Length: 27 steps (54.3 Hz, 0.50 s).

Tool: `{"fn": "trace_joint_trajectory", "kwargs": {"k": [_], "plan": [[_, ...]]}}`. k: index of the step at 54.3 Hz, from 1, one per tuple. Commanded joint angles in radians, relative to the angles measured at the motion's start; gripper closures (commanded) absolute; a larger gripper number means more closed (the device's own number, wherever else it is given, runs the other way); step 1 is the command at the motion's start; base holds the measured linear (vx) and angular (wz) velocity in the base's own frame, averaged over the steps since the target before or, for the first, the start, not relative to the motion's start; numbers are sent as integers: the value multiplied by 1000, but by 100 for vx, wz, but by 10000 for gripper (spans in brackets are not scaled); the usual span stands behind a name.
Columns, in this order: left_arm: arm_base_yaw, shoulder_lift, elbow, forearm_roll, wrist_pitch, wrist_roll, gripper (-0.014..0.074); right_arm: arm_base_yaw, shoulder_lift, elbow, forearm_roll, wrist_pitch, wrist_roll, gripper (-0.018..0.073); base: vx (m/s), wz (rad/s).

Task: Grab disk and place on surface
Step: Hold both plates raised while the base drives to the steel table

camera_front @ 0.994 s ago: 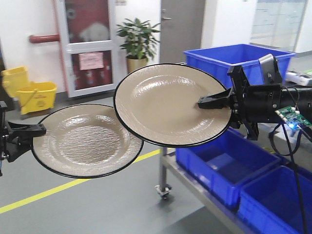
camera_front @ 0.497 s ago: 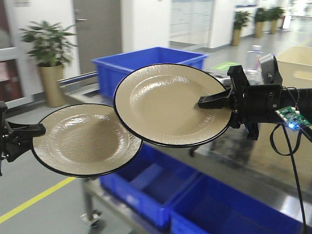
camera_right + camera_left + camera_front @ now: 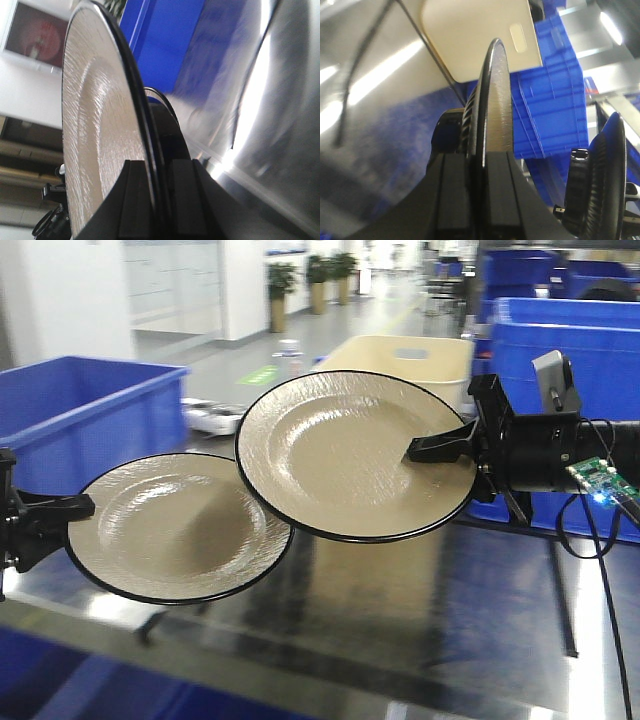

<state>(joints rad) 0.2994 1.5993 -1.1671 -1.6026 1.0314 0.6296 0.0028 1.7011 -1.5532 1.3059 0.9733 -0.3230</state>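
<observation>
Both arms hang over the tabletop [image 3: 430, 625], a flat sheet of grey metal so glossy that it throws back pale streaks of light and the dark blur of what is held above it. A thin black line [image 3: 562, 590] crosses it under the right arm.

The left gripper [image 3: 80, 506] holds the left disk [image 3: 175, 530], a beige plate with a black rim, by its outer edge and roughly level. From the left wrist camera its fingers [image 3: 452, 200] are pinching the rim from both sides. The right gripper [image 3: 425, 448] carries the right disk [image 3: 350, 455], a plate of the same kind held higher and tipped so its face shows. Its fingers [image 3: 135, 200] are clamped on the rim in the same way. From the front, the right disk's lower edge overlaps the left disk's rim. Both disks are in the air above the metal and neither touches it.

A small circuit board [image 3: 595, 485] with a blue light sits on the right arm, with a cable drooping from it.

Around the tabletop stand a big blue bin [image 3: 70, 405] at the left, more blue bins [image 3: 575, 330] stacked at the right, and a cream bin [image 3: 400, 360] with a hand slot behind the disks. Beyond them a bright corridor with white walls runs back to some potted plants [image 3: 280, 285].
</observation>
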Motion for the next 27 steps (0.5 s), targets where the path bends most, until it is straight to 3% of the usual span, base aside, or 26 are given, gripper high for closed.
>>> {"fn": "trace_joint_trajectory", "kwargs": {"k": [1, 27], "plan": [[-5, -54, -31, -182, 60, -15, 598, -3, -58, -42, 127, -11, -4, 564, 25, -75], [-5, -54, -31, -182, 61, -15, 596, -3, -58, -42, 127, -11, -4, 564, 20, -53]]}}
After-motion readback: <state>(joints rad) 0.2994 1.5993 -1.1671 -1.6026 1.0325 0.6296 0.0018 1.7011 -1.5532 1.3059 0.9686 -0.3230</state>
